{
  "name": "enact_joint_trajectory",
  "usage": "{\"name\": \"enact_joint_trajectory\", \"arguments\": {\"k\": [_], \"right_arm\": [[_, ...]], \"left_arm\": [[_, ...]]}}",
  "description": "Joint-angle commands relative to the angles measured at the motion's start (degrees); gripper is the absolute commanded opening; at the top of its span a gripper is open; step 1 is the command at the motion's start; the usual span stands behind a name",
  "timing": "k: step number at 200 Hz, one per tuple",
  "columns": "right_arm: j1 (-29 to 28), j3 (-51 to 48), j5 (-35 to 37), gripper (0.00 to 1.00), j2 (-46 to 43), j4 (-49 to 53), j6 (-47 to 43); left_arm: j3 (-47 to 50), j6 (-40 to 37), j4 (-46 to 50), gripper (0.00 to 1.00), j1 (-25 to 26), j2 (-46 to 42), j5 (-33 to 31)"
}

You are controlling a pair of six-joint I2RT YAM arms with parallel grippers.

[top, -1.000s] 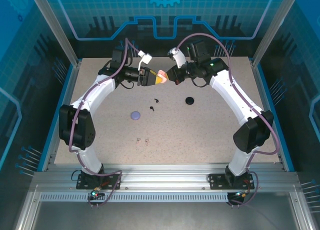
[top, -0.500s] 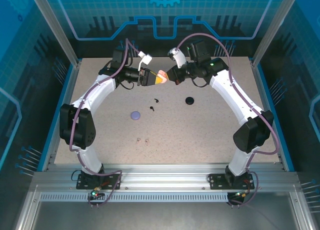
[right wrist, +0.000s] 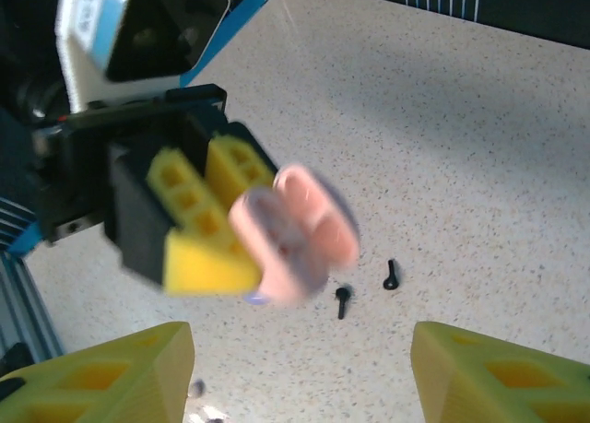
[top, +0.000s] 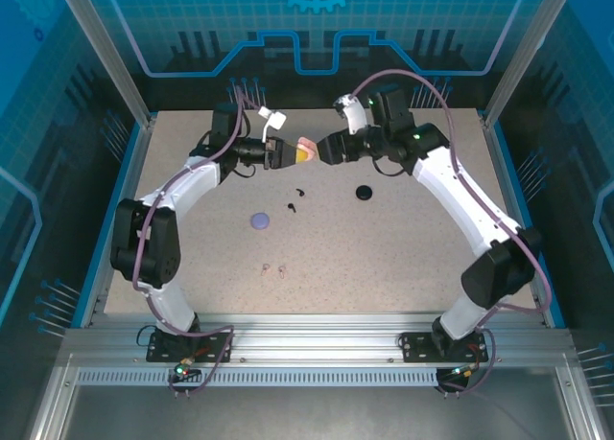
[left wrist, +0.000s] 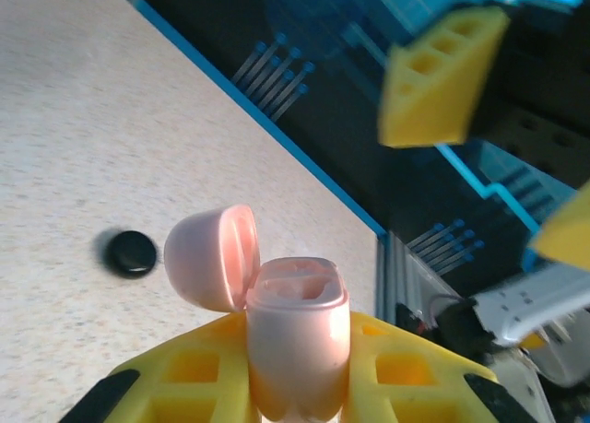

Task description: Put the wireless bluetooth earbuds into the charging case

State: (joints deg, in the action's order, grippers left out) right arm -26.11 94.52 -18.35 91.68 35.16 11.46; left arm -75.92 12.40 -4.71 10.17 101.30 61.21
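While left hand (top: 290, 153) grips pink case (left wrist: 297, 335), right hand (right wrist: 300, 375) opened, withdrew.

Speckled table (top: 384, 258) carries a black round case (top: 363, 193), a lavender round case (top: 259, 220), two black earbuds (top: 291, 207) and two pale earbuds (top: 266, 266).

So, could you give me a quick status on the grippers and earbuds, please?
Left gripper shut on pink case, lid open. Right gripper open, facing it. Black earbuds and pink earbuds loose on table. Nothing blocking the case.
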Motion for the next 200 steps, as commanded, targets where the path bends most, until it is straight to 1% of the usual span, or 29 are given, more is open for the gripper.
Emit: {"name": "enact_joint_trajectory", "arguments": {"k": [1, 16, 31, 45, 55, 77, 89, 104, 112, 129, 145, 168, 200], "right_arm": [[-2.07, -5.1, 1.52, 0.65, -5.23, -4.47, 6.79], [-4.22, -8.09, 3.86, 0.65, -6.54, -4.86, 9.37], [-7.39, -10.87, 6.65, 0.65, -6.95, -5.51, 11.84], [-11.43, -12.4, 12.51, 0.65, -6.16, -4.57, 14.87], [-14.04, -13.66, 15.36, 0.65, -5.24, -4.6, 17.75], [-19.81, -15.88, 21.15, 0.65, -2.2, -5.2, 26.23], [-22.82, -16.08, 24.99, 0.65, 0.16, -4.11, 32.17], [-26.05, -16.28, 27.82, 0.65, 3.32, -3.7, 39.54], [-28.01, -15.76, 29.46, 0.64, 5.36, -3.42, 43.35], [-31.06, -13.77, 31.28, 0.64, 9.23, -2.59, 48.24], [-34.12, -9.67, 33.35, 0.63, 14.07, -0.1, 52.89], [-37.47, -3.2, 34.91, 0.58, 20.72, 4.19, 58.45], [-40.07, 4.77, 33.83, 0.51, 29.41, 9.12, 65.04]], "left_arm": [[4.57, 9.52, -15.17, 0.0, -3.39, -4.35, -6.29], [8.03, 13.1, -21.11, 0.0, -4.87, -5.92, -9.23], [10.8, 14.13, -24.16, 0.0, -5.84, -7.67, -12.13], [13.25, 14.73, -26.64, 0.0, -6.47, -9.44, -14.53], [15.41, 15.4, -28.75, 0.0, -6.86, -10.87, -16.56], [19.27, 16.66, -32.78, 0.0, -7.75, -13.45, -20.45], [20.54, 17.04, -33.42, 0.0, -8.35, -14.54, -22.29], [22.0, 17.51, -34.11, 0.0, -9.22, -15.69, -24.53], [22.75, 17.62, -34.34, 0.0, -9.62, -16.33, -25.91], [24.44, 17.59, -34.6, 0.0, -10.37, -18.13, -29.09], [25.08, 17.23, -34.15, 0.0, -11.16, -19.32, -30.89], [24.95, 17.05, -32.78, 0.0, -12.22, -20.17, -31.58], [25.21, 18.26, -33.25, 0.0, -13.4, -20.35, -31.0]]}}
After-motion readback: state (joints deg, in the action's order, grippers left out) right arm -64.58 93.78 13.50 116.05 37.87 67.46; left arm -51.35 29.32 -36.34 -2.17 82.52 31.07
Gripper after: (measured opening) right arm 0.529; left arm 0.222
